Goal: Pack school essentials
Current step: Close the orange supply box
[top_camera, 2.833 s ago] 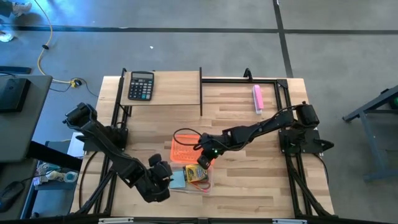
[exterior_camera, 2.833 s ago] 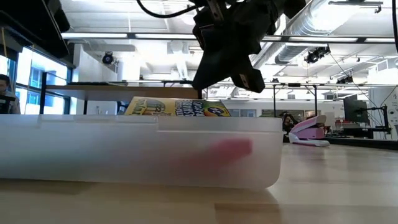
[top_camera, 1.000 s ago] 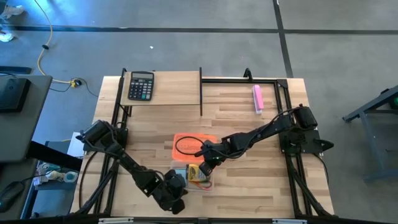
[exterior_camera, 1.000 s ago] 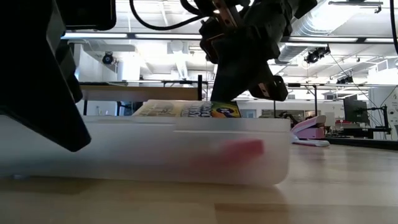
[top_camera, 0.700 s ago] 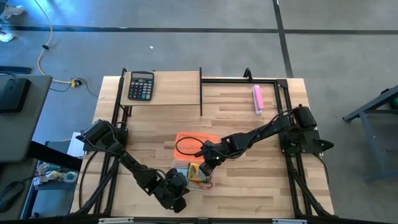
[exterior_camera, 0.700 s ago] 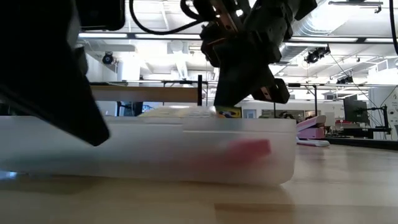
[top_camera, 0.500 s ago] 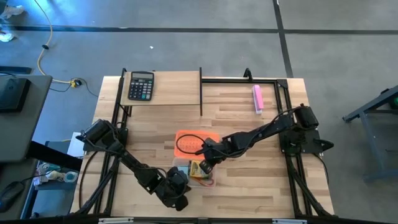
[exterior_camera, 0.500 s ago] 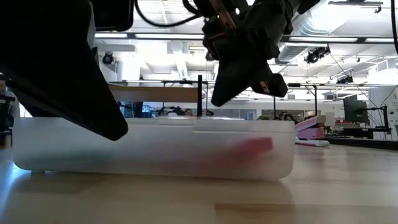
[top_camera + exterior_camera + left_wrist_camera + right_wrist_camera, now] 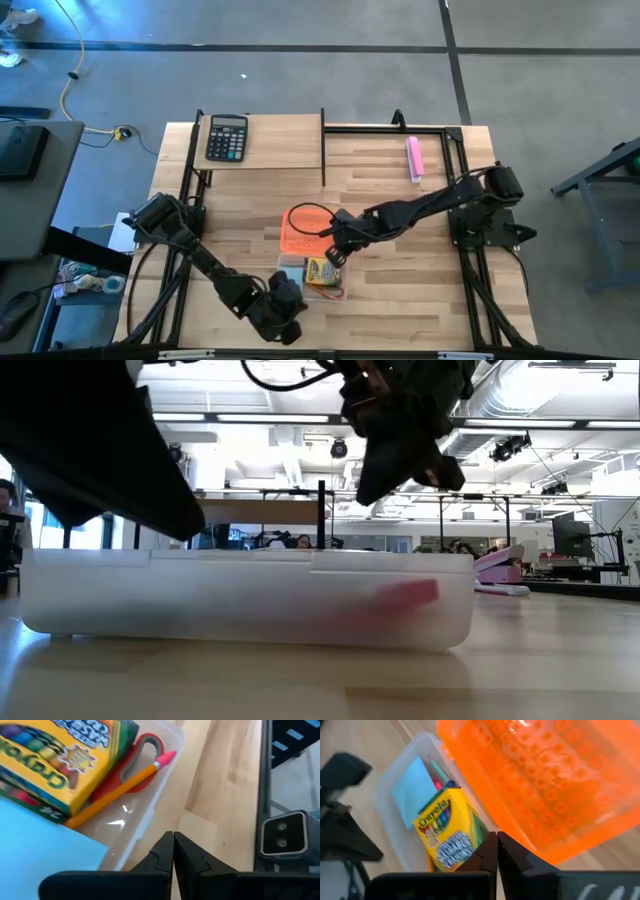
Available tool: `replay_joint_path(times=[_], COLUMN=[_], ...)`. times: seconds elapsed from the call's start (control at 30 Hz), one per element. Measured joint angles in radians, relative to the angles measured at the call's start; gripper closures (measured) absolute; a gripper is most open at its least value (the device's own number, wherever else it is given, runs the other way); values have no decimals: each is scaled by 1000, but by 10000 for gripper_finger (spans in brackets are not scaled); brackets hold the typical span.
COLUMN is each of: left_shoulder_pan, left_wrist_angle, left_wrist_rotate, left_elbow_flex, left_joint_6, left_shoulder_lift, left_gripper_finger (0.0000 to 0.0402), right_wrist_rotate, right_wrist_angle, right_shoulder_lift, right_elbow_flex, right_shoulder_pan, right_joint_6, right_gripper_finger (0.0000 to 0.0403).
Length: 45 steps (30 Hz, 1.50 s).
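A clear plastic box [image 9: 340, 287] sits near the table's near edge. It holds a yellow crayon box [image 9: 60, 755] lying flat, a light-blue notepad [image 9: 40, 840], a pencil [image 9: 120, 787] and red-handled scissors [image 9: 142, 757]. An orange lid [image 9: 305, 230] lies on the table just beyond the box. My right gripper [image 9: 496, 836] is shut and hovers above the box's far side, at the lid's edge, clear of the crayon box [image 9: 442, 835]. My left gripper [image 9: 173, 836] is shut, low at the box's near-left corner. My left gripper's shut fingers [image 9: 165, 845] stand right beside the clear box's outer wall [image 9: 150, 832] near a corner, slanting down from the table's left side. I cannot tell whether they touch it.
A black calculator [image 9: 227, 137] lies on the raised shelf at the far left, and a pink bar [image 9: 414, 158] lies at the far right. Black frame rails run along the table's left, right and far sides. Bare wood lies right of the box.
The crayon box, which stood tilted above the clear box's rim under my right gripper, has sunk flat inside it. My right gripper has shifted a little at about the same height. The clear box has slid a little, and the orange lid has turned slightly.
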Motion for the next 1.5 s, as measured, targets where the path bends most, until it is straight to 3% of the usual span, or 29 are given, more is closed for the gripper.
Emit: replay_joint_path(times=[0.2,0.43,0.67,0.93,1.33,1.5], left_shoulder_pan=[17,67,154,223,301,334], left_wrist_angle=[-26,-84,-241,-440,-352,-322], left_wrist_rotate=[-6,-25,-25,-11,55,78], left_elbow_flex=[18,19,19,9,-327,-415], left_joint_6=[35,197,322,392,375,327], left_shoulder_lift=[-20,-121,-267,-437,-802,-888], left_gripper_finger=[401,401,401,401,401,401], right_wrist_rotate=[31,108,188,190,184,116], right_wrist_angle=[-83,-137,-197,-273,-368,-385], right_shoulder_lift=[-79,-196,-296,-343,-365,-364], right_elbow_flex=[0,0,0,0,0,0], right_shoulder_pan=[-30,-60,-85,-144,-210,-235], right_joint_6=[-45,-47,-39,-39,-37,-58], right_gripper_finger=[403,403,403,403,403,403])
